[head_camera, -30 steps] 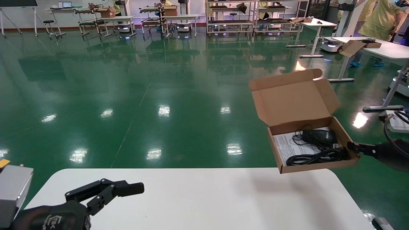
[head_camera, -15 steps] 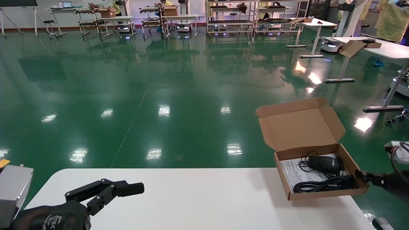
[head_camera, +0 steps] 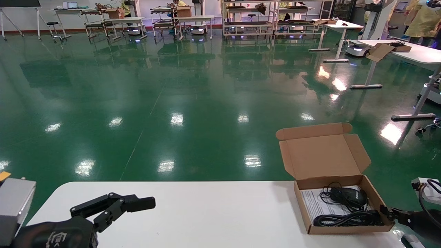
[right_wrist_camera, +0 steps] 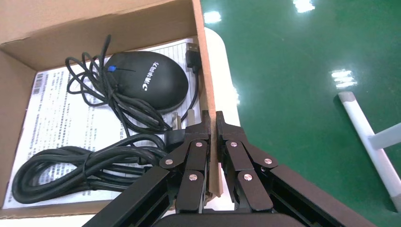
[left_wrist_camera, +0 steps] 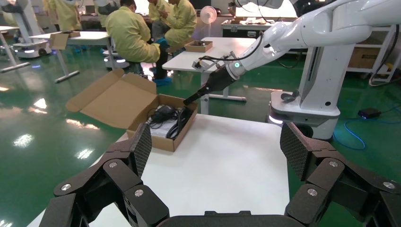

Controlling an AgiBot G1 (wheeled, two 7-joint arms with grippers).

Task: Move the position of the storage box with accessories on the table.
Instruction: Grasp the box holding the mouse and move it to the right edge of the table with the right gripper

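**A:** Storage box (head_camera: 339, 210) — where do you have it now?

**B:** You've got it at the right end of the bench (head_camera: 206, 217), near the far right corner, bottom looking flat on the white top. The lid flap stands open and leans away from the robot. A second ago it hung in the air well above that corner; it has come down since.

**A:** Contents?

**B:** Black mouse (right_wrist_camera: 144, 80) lying on the white printed sheet (right_wrist_camera: 52, 113); its thin cord loops beside it. A thicker coiled black cable (right_wrist_camera: 80, 165) sits at the near side of the box.

**A:** Right claw?

**B:** Your right claw (right_wrist_camera: 212, 124) is pressed together on the box's right side wall, one finger inside, one outside, cardboard pinched between them.

**A:** Left claw?

**B:** Your left claw (left_wrist_camera: 217, 151) is parked over the bench's left end, fingers spread wide, holding nothing, well apart from the box.
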